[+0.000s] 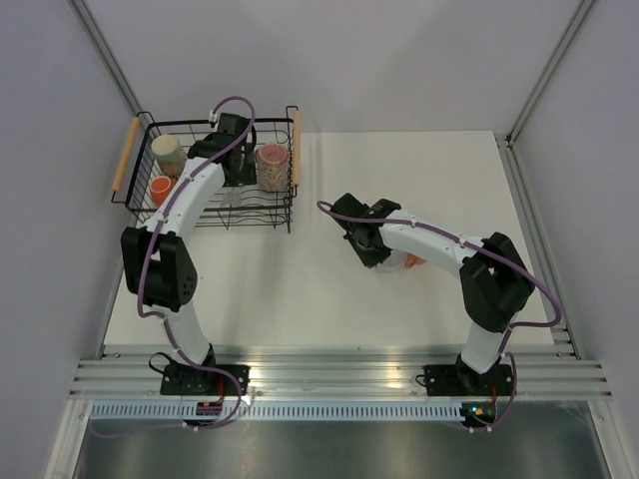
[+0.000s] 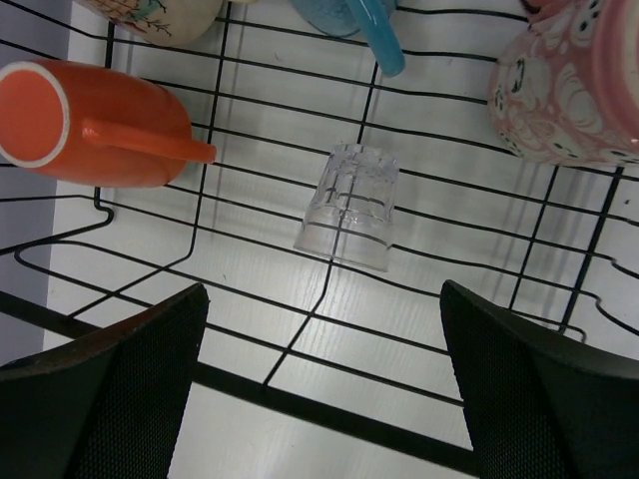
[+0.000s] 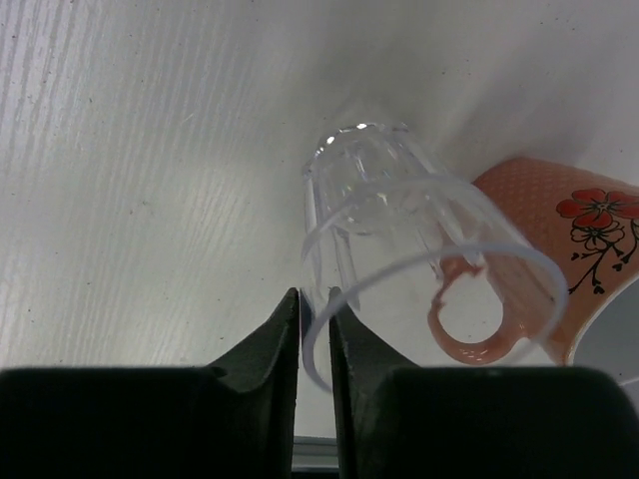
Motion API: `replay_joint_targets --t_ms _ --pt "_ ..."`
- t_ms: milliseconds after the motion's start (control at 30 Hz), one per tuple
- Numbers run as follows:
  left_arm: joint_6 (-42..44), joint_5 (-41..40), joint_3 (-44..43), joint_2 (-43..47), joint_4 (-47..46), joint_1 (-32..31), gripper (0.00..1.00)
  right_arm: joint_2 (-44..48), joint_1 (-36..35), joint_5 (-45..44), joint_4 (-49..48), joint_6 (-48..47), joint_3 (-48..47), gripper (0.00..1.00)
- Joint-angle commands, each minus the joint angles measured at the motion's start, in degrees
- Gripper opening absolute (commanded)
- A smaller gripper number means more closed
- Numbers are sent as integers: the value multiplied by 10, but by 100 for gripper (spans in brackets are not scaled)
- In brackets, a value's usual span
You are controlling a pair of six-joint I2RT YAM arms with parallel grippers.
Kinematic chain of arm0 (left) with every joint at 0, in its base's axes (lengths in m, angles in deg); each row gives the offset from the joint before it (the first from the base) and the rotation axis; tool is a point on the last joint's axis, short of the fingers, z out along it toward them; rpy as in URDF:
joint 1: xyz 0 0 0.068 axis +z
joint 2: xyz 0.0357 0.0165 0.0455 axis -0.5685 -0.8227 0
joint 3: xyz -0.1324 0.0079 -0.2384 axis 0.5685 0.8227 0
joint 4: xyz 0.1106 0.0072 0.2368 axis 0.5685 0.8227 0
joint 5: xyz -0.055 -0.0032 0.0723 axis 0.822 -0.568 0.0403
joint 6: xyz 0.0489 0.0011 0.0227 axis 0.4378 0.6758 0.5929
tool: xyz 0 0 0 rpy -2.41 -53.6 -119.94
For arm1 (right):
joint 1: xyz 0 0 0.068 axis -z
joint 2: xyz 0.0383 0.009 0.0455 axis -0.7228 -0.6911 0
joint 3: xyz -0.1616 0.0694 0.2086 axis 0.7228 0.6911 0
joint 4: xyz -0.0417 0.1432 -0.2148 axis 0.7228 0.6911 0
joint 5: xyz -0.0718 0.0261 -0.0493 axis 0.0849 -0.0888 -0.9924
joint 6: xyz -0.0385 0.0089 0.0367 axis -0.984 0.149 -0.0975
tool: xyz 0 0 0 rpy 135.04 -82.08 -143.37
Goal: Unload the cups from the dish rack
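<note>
black wire forms the dish rack, which is set at the far left corner of the white table, with a light wooden bar handle on each short side. inside the dish rack, five cups are seen from the left wrist. a clear tumbler is stood mouth-down on the ridged wire bottom near the middle. an orange mug with a white ring round its base is stood mouth-down to one side of the tumbler, and a pink patterned cup is set at the other side. a blue mug and a cream mug are cut off by the top edge of that view. the left gripper is held over the dish rack above the clear tumbler, its fingers spread wide apart with nothing between them.

outside the dish rack, to its right and well apart from it, a clear glass is pinched by its rim in the right gripper, the jaws nearly closed on the glass wall. the glass is tilted, its mouth turned toward the wrist camera. just beside it a peach mug with red flowers is seen, its handle turned toward the camera. whether the base of the glass is touching the table cannot be told.
</note>
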Motion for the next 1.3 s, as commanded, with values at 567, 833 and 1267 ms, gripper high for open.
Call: replay_joint_targets --t_ms 567,833,1267 --pt "38 103 -148 -179 42 64 99 106 0 -53 7 37 -11 89" --pt "53 117 -171 -230 55 65 98 153 -3 -61 8 49 11 91" --pt "57 131 -155 -244 68 60 82 160 -3 -61 -9 46 35 79"
